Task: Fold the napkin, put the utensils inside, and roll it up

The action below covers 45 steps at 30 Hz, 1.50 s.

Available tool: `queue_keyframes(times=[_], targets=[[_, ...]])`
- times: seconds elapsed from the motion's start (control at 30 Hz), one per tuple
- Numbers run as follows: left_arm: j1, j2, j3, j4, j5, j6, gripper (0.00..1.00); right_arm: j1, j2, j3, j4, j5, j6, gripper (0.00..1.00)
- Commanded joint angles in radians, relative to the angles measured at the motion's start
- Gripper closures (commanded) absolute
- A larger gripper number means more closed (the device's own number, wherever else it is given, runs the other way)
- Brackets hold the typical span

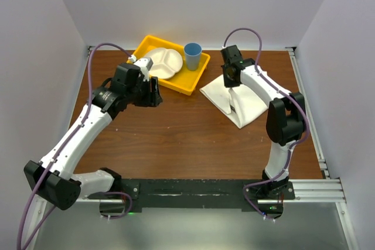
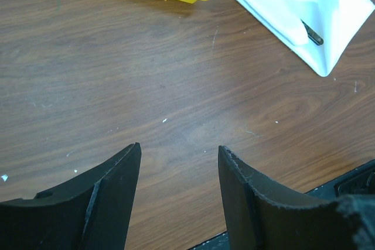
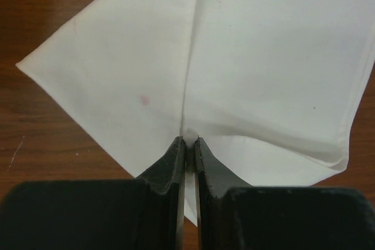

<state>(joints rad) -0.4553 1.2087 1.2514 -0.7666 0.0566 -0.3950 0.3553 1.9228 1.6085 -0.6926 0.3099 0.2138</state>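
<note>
While yellow tray [image 1: 183, 88] with plate [image 1: 163, 62] and cup [image 1: 192, 55] sits just left, the napkin [image 1: 249, 106] lies folded, creased, at right rear, knife [image 2: 313, 37] handle peeking out. Its fold is clamped by right gripper [image 3: 187, 141]; left gripper [image 2: 179, 146] stands apart.

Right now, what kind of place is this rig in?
Probably a lab test cell, not a dining room: plain white panels box in a wooden table, and a yellow tray with a divided plate and blue cup sits at the back.

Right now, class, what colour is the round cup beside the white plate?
The cup is light blue; top external view.
</note>
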Motion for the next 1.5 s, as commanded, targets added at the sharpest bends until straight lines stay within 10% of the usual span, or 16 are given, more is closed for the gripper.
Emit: queue_keyframes(times=[0.0,1.47], targets=[[0.012,0.009,0.06,-0.019,-0.017,0.031,0.39,0.01,-0.047,0.051,0.051,-0.095,-0.071,1.0],[0.023,0.034,0.086,-0.04,0.034,0.031,0.39,0.073,0.197,0.257,0.114,-0.215,-0.022,1.0]])
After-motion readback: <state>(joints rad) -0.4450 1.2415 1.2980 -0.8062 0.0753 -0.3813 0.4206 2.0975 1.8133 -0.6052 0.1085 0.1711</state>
